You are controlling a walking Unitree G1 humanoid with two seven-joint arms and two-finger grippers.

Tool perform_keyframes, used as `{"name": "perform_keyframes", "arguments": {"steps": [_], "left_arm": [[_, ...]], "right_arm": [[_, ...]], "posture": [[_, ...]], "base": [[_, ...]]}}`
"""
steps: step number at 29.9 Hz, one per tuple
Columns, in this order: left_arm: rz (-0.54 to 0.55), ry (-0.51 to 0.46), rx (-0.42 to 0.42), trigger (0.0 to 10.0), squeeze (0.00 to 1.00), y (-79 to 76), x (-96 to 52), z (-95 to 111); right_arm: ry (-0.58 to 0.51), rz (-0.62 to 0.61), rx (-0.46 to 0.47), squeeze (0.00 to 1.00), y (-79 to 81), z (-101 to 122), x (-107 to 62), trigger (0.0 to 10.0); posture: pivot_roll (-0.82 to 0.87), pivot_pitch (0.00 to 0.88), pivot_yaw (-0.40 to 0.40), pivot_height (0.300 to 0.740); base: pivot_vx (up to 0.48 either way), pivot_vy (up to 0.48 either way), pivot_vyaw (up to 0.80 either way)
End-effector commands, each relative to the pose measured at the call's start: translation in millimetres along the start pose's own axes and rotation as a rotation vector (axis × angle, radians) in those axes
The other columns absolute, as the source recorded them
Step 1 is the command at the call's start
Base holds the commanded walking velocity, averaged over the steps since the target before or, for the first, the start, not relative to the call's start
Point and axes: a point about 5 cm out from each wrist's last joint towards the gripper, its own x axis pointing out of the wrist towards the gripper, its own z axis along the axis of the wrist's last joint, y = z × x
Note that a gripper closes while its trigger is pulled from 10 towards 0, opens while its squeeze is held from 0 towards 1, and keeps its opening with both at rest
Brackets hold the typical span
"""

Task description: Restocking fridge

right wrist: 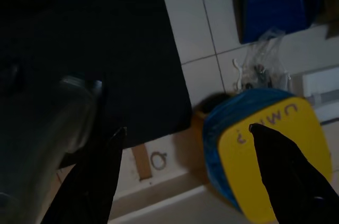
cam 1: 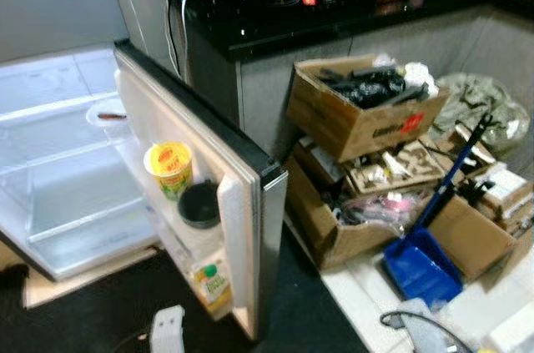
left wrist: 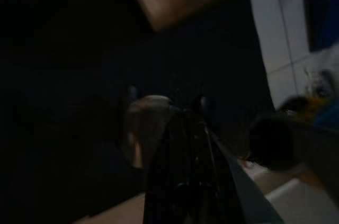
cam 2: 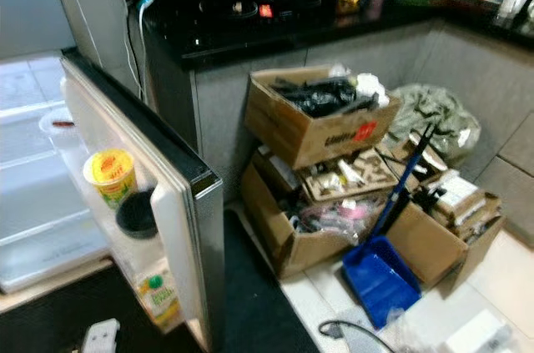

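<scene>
My right gripper (right wrist: 185, 171) was wide open, holding nothing, above a blue and yellow tub (right wrist: 265, 150) on the floor. My left gripper (left wrist: 188, 128) looked closed; I couldn't see anything held. I should turn left, toward the open fridge. The fridge door (cam 1: 209, 178) stood open by cardboard boxes (cam 1: 359, 111) and a blue dustpan (cam 1: 421, 265).

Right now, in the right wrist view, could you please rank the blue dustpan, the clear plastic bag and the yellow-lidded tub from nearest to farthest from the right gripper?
1. Yellow-lidded tub, beside one finger of the right gripper.
2. Clear plastic bag, on the tiles beyond the tub.
3. Blue dustpan, past the bag.
</scene>
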Motion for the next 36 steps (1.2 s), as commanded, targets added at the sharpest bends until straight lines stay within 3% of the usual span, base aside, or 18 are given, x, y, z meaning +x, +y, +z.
{"name": "perform_keyframes", "arguments": {"steps": [1,36], "left_arm": [[0.003,0.003,-0.004,10.0,0.00,-1.9,0.9,-0.6],[-0.021,0.016,0.029,10.0,0.00,-3.9,0.8,-2.9]], "right_arm": [[0.015,-0.005,0.015,0.00,-4.5,-4.5,-1.4,10.0],[0.047,-0.009,-0.002,0.00,-2.6,-11.8,-2.3,10.0]], "posture": [[-0.05,0.000,-0.057,0.740],[-0.05,0.000,-0.058,0.740]], "base": [[0.000,0.000,0.80],[0.000,0.000,0.80]]}}
